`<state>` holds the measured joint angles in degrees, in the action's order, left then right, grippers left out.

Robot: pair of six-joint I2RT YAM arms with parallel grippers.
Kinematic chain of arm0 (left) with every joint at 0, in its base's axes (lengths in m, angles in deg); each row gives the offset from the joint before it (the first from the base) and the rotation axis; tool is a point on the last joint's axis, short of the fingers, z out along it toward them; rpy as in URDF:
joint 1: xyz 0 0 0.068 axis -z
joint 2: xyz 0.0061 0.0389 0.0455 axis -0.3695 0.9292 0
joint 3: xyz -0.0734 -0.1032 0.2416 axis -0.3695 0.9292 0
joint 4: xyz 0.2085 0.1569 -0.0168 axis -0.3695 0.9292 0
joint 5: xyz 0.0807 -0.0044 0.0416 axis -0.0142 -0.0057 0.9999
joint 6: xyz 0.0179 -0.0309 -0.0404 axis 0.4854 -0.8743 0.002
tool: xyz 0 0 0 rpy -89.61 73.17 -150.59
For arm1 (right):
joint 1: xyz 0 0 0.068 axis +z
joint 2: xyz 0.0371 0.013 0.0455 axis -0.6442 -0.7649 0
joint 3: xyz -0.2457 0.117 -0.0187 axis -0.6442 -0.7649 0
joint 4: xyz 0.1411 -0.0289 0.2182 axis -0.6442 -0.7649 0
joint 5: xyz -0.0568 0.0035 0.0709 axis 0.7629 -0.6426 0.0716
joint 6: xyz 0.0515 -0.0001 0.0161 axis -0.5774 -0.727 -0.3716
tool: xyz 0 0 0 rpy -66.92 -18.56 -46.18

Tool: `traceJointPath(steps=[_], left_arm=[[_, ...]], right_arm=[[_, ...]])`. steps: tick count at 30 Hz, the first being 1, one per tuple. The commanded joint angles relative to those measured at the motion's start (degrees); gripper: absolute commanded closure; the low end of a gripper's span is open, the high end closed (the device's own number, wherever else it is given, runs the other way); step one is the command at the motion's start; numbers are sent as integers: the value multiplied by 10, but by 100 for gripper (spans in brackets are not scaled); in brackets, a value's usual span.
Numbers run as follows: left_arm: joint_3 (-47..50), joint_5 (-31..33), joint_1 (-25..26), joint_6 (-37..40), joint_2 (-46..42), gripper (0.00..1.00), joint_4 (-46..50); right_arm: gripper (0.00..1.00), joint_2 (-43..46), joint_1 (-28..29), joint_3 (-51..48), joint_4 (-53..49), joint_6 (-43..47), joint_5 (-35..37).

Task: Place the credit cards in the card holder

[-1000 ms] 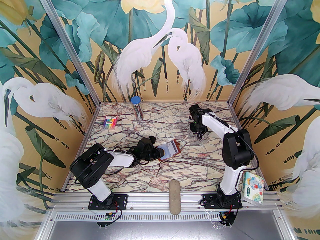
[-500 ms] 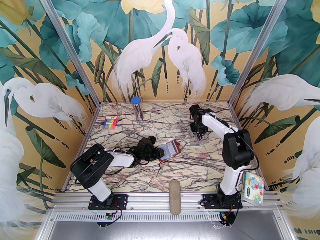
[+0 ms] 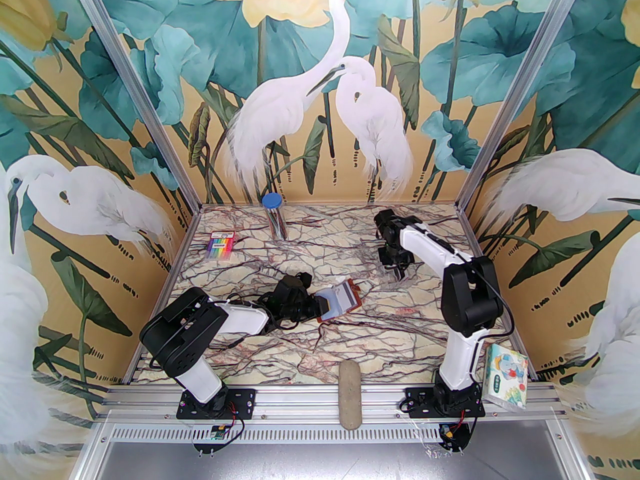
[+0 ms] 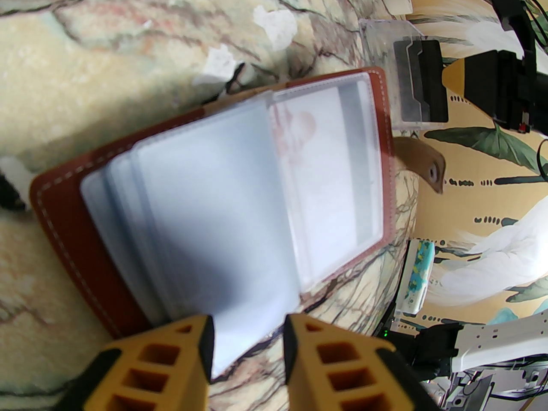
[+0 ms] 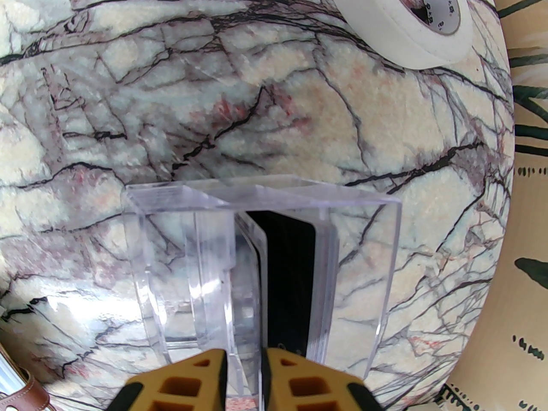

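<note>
Several credit cards stand on edge in a clear box, long edges running straight ahead of the right fingers, set narrow about the palest card's near end, grip uncertain; the card holder lies open at the half-spread left fingers.

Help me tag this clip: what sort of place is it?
Probably a robot lab test cell: a left arm and right arm bolted to an aluminium rail, a marble-print tabletop, and heron-mural backdrop panels.

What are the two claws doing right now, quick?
Left claw: open, with a sleeve of the card holder in the gap.
Right claw: nearly closed around a pale card in the clear box; grip cannot be told.
</note>
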<state>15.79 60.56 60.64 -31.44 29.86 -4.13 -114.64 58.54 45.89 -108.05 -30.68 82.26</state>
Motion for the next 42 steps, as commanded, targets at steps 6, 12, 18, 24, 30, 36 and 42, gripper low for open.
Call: traceJointPath(steps=[6, 12, 18, 24, 30, 36, 42], left_arm=[[7, 6, -1, -2, 26, 65, 38], [8, 6, -1, -2, 26, 65, 36], [9, 6, -1, -2, 26, 65, 36], [9, 6, -1, -2, 25, 65, 36], [9, 6, -1, -2, 25, 65, 36], [10, 6, -2, -2, 25, 65, 35], [10, 6, -2, -2, 25, 65, 34]], right_arm=[[76, -24, 6, 1, -23, -1, 40], [72, -26, 6, 5, -25, -3, 51], [72, -26, 11, 2, -20, -2, 25], [71, -34, 15, 3, -26, 7, 20], [69, -34, 19, 6, -27, 12, 5], [68, -31, 24, 6, -28, 12, 9], [68, -28, 26, 12, -32, 12, 4]])
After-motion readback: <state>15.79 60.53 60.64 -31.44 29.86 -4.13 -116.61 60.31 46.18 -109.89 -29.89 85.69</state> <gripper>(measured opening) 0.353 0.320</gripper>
